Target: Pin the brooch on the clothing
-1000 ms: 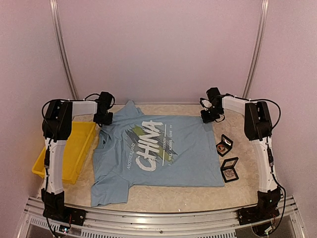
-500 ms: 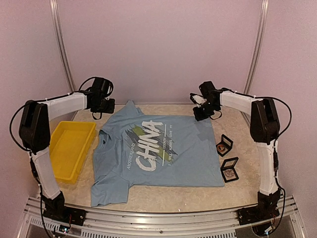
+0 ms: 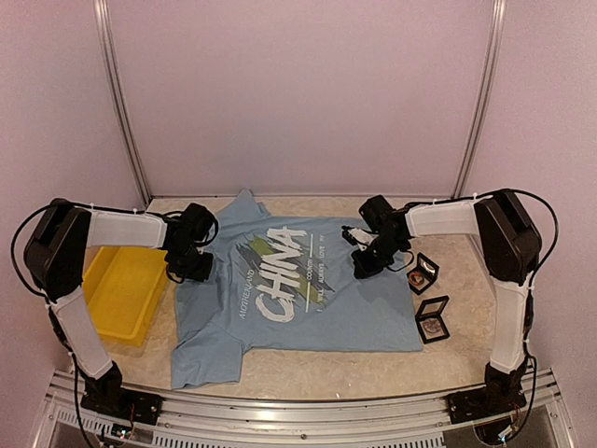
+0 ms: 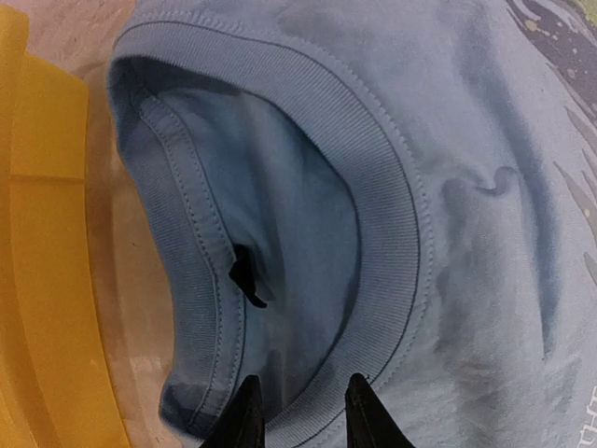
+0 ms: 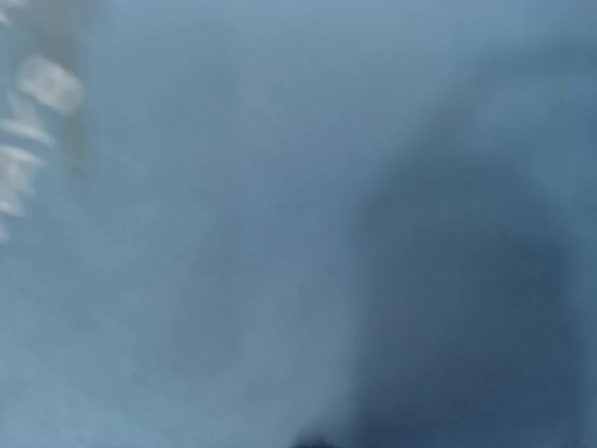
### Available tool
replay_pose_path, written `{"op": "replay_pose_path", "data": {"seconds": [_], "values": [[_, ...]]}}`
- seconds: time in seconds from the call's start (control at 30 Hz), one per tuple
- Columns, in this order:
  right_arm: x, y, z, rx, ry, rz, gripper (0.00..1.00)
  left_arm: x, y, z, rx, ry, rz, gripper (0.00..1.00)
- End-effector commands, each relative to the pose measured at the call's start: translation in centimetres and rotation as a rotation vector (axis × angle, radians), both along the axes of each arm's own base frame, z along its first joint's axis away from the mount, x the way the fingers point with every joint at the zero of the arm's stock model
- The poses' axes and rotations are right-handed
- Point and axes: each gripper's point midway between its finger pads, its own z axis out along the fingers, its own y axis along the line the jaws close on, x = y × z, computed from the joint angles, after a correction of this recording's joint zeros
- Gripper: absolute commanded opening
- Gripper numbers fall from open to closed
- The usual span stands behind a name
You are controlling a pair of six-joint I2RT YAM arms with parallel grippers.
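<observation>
The clothing [image 3: 345, 317], a light blue T-shirt with white "CHINA" lettering, lies flat on the table. My left gripper [image 3: 193, 271] hovers low over its collar [image 4: 392, 215]. In the left wrist view that gripper [image 4: 300, 422] is open, its dark fingertips [image 4: 244, 418] standing on either side of the ribbed collar edge with the fabric unpinched. My right gripper [image 3: 364, 269] is down on the right part of the shirt. Its wrist view shows only blurred blue fabric [image 5: 233, 233], and the jaws are shut. A brownish brooch [image 3: 417, 276] sits in a small open black box to the right of the shirt.
A second open black box [image 3: 433, 319] lies near the shirt's right hem. A yellow bin [image 3: 121, 294] stands left of the shirt, its wall [image 4: 37, 280] right next to the collar. Side walls and metal posts close in the table.
Both arms moved from the shirt's back edge toward the near side: the left gripper to the collar, the right onto the shirt's right part.
</observation>
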Motion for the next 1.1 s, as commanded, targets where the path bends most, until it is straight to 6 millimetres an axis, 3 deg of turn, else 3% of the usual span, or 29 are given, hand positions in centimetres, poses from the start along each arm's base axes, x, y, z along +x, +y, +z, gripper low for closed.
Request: {"op": "replay_pose_path", "data": {"seconds": [0.0,0.17,0.27,0.5,0.6,0.7,0.8,0.93,1.07], "values": [[0.1,-2.8,-2.3,-0.083,0.027,-0.095,0.00,-1.9,2.4,-1.7,0.091,0.054,0.053,0.28],[0.2,-5.4,-2.6,-0.101,0.029,-0.149,0.00,-3.9,4.8,-4.6,0.176,0.130,0.068,0.28],[0.4,-6.3,-2.4,-0.118,0.017,-0.149,0.00,-4.4,6.0,-5.1,0.209,0.145,0.094,0.27],[0.8,-5.9,-1.4,-0.112,0.002,-0.102,0.00,-3.4,5.8,-3.5,0.232,0.104,0.074,0.28],[1.6,-4.8,0.6,-0.101,-0.036,-0.081,0.00,-1.9,3.6,-0.6,0.212,0.020,0.008,0.31],[1.8,-2.7,2.8,-0.082,-0.102,-0.038,0.00,-1.4,0.8,2.8,0.143,-0.055,-0.055,0.35],[0.4,0.9,4.9,-0.028,-0.152,0.057,0.00,-2.3,-0.5,3.5,0.047,-0.035,-0.052,0.35],[-4.5,6.9,6.3,0.066,-0.179,0.243,0.00,-5.0,-2.8,4.1,-0.133,-0.032,-0.028,0.35],[-10.1,10.9,5.2,0.106,-0.112,0.372,0.00,-9.2,-6.2,4.9,-0.231,-0.053,-0.056,0.34]]}}
